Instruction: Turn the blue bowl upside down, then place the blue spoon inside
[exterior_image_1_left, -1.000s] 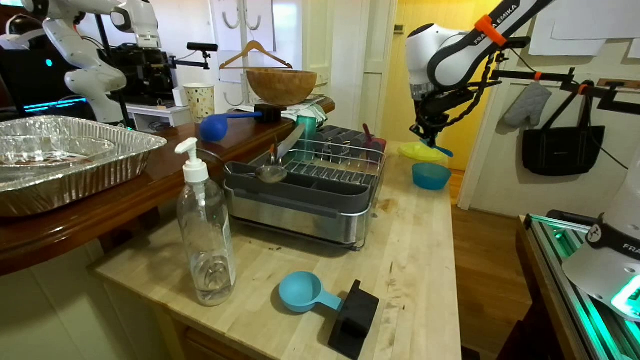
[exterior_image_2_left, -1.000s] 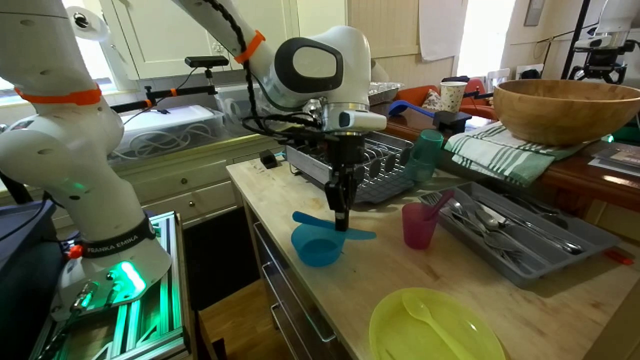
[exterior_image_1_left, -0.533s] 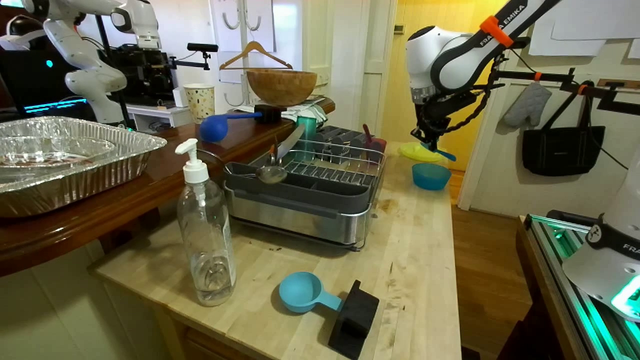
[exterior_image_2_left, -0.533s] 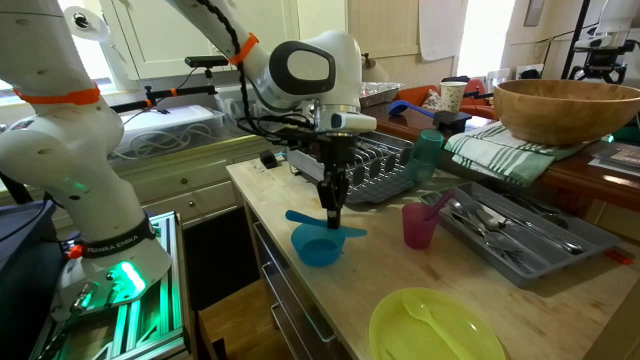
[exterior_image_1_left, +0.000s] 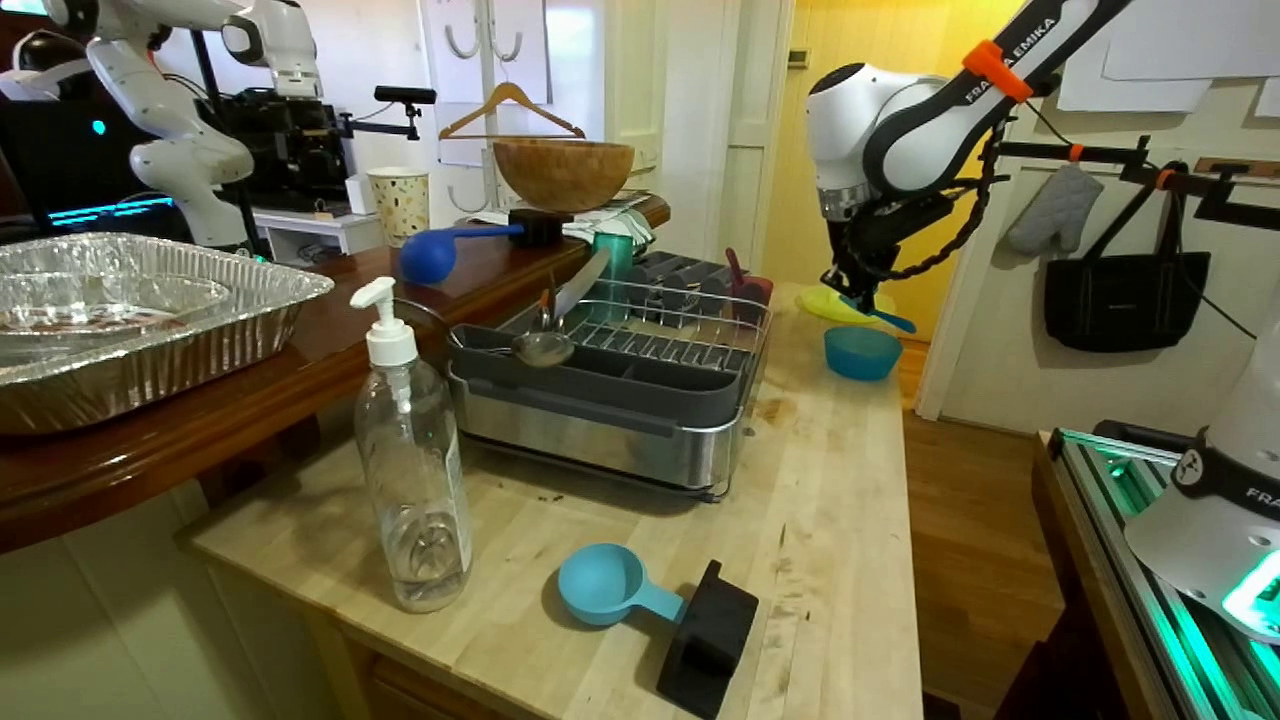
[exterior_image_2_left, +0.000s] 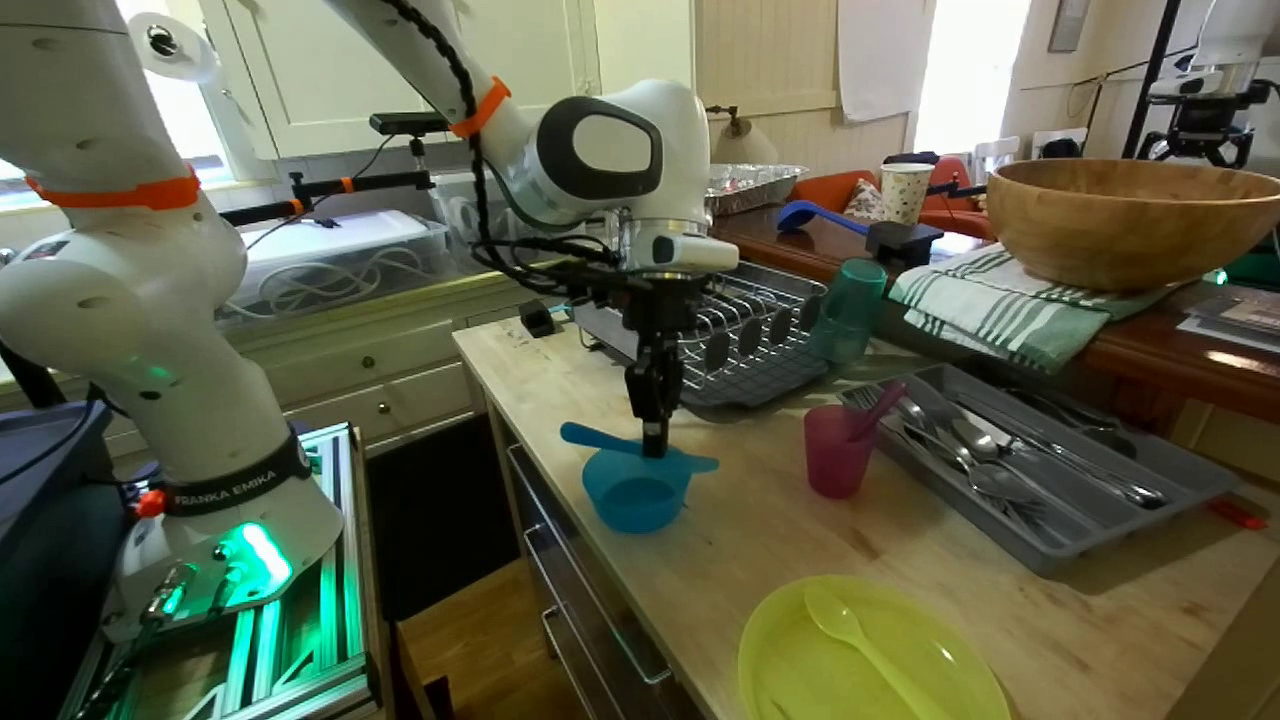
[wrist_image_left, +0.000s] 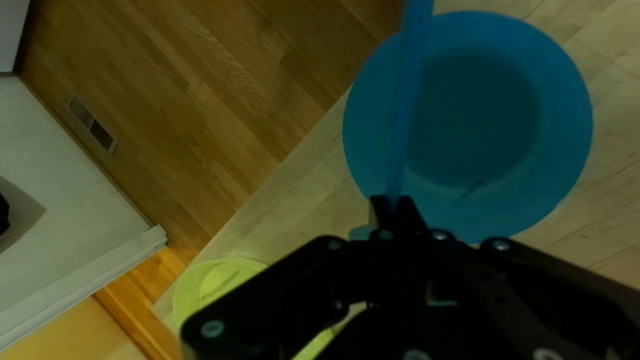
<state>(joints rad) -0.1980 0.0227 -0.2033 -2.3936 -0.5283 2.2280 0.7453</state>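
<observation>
One blue spoon (exterior_image_2_left: 608, 440) is clamped in the gripper (exterior_image_2_left: 655, 447) near one upright blue bowl (exterior_image_2_left: 636, 492) on the worktop (exterior_image_2_left: 740, 550). One yellow spoon (exterior_image_2_left: 872, 655) is contained in one yellow dish (exterior_image_2_left: 785, 650), cutlery (exterior_image_2_left: 968, 438) in one grey tray (exterior_image_2_left: 1120, 527).

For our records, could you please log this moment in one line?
pincer: shut on long blue plastic spoon; round blue plastic bowl: upright on wooden counter; placement inside: pending

The wrist view is dim, and there the fingers (wrist_image_left: 410, 216) look nearly black. In an exterior view, the window (exterior_image_2_left: 972, 80) far behind them is glaring white.
</observation>
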